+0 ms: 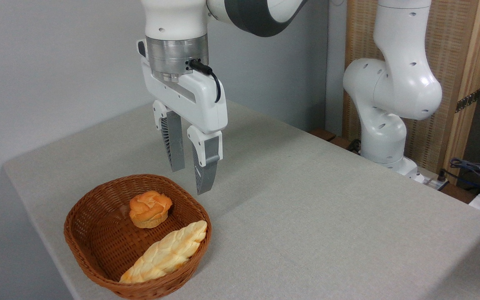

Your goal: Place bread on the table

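— Hovering where, the gripper (190,179)?
— Above the far rim of the wicker basket (77,246), centre-left of the frame, fingers parted fully, holding nothing.
— And the bread (150,209)?
— Sitting in the basket's upper half, below and left of the fingertips, apart from them; round, so no long axis to match.
— Anything beside it?
— Braided loaf (165,254), lower right, lying diagonally. Not yet on the table (306,216).

The arm (390,83) is glossy white with rounded joints, small dark screw holes and a dark grey band near the top. A brushed metal collar (177,56) joins the white pincer (192,181). A black cable (211,79) loops beside it. Its two fingers (205,166) are grey and ribbed.
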You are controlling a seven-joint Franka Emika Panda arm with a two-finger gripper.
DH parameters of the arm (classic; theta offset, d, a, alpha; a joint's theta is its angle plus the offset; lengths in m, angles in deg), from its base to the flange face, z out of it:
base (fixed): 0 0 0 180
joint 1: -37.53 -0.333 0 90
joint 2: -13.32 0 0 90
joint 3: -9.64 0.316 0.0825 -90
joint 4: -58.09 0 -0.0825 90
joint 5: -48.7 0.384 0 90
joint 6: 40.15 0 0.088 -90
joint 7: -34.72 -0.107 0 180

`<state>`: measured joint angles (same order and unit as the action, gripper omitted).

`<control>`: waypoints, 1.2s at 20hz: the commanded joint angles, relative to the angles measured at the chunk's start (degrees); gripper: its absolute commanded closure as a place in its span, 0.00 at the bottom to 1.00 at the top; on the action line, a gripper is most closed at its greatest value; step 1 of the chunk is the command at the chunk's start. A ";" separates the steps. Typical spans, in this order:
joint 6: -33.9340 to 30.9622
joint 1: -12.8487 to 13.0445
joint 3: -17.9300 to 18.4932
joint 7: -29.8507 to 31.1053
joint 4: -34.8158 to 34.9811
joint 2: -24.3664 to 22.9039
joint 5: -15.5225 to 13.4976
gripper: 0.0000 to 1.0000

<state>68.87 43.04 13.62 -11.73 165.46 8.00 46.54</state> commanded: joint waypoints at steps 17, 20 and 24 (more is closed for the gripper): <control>8.57 7.14 -1.25 3.21 0.99 6.28 -3.37 0.00; 9.64 7.67 -1.34 3.03 1.35 7.77 -4.08 0.00; 10.87 8.81 -1.34 3.03 1.35 9.18 -4.34 0.00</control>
<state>77.73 50.77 12.06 -9.06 166.50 16.35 43.30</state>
